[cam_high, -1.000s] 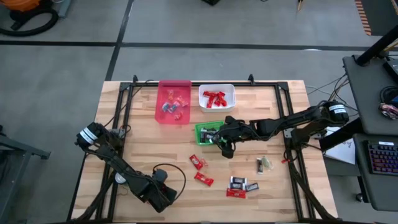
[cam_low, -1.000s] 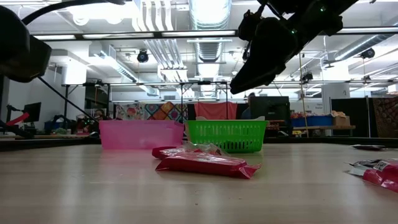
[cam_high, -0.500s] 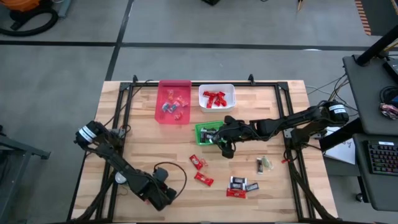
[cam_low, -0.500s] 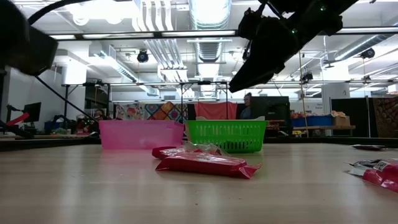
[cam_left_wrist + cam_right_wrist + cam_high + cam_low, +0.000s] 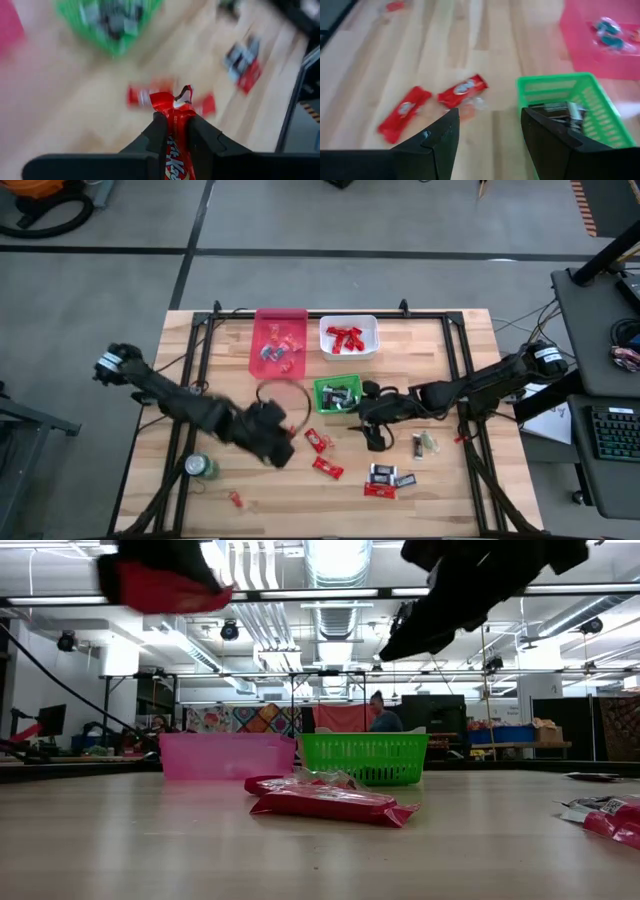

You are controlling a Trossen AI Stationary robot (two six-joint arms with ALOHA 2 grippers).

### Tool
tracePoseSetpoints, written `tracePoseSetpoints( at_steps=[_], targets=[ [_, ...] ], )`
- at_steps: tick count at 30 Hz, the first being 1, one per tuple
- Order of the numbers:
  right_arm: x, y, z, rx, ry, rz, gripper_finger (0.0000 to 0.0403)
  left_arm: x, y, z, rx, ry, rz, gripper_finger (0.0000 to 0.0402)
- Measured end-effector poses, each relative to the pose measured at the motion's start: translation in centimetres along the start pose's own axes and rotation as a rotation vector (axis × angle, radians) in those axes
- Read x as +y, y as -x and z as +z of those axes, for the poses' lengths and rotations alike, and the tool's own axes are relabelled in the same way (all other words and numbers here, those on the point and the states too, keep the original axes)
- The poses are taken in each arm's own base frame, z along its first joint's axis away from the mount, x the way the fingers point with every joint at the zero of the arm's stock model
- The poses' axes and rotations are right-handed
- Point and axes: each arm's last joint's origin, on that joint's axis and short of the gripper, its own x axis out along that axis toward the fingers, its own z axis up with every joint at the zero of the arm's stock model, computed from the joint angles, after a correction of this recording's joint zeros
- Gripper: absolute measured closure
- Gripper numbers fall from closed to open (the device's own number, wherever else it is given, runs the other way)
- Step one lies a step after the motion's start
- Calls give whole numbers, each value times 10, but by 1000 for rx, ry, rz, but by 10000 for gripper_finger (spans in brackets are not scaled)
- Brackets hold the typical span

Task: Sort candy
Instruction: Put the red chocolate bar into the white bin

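Left gripper point(image 5: 283, 448): hung above the middle of the desk, between the left edge and the loose sweets; its fingers point(image 5: 156, 131) were clamped on a red-wrapped candy bar point(image 5: 176, 145), which stuck out past the fingertips.
Right gripper point(image 5: 372, 437): was over the middle of the desk, just in front of the green basket point(image 5: 322, 394); its fingers point(image 5: 436, 136) stood apart with nothing between them.
Loose candy: a red bar point(image 5: 318, 441) and another red bar point(image 5: 328, 468) lay near the desk's centre; a cluster of dark and red sweets point(image 5: 386, 478) sat toward the front edge, right of centre; one dark sweet point(image 5: 417, 446) lay farther right beside a pale wrapper point(image 5: 430, 442); a small red sweet point(image 5: 235, 499) lay near the front left corner.
Green basket: sat at the desk's middle, holding dark-and-silver sweets point(image 5: 562, 108).
White bin point(image 5: 372, 324): at the back edge, holding red sweets point(image 5: 345, 337).
Pink bin point(image 5: 263, 365): at the back edge, left of the white bin, with a few mixed sweets inside.
Green can point(image 5: 202, 468): stood near the front left corner.
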Motion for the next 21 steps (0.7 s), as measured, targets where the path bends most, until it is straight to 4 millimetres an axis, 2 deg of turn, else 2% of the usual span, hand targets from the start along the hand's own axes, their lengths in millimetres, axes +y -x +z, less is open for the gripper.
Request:
tracePoseSetpoints(
  at_steps=[5,11,17,21],
  targets=[
    [13,4,-6,21,14,39,200,21,11,51,-160,-150,-27,366],
    [21,6,-9,34,6,62,200,50,5,103,-290,-316,-20,366],
    [23,7,-9,31,3,68,200,81,-10,141,-400,-416,97,366],
    [23,8,-9,30,5,67,200,93,-19,161,-481,-467,128,366]
  ],
)
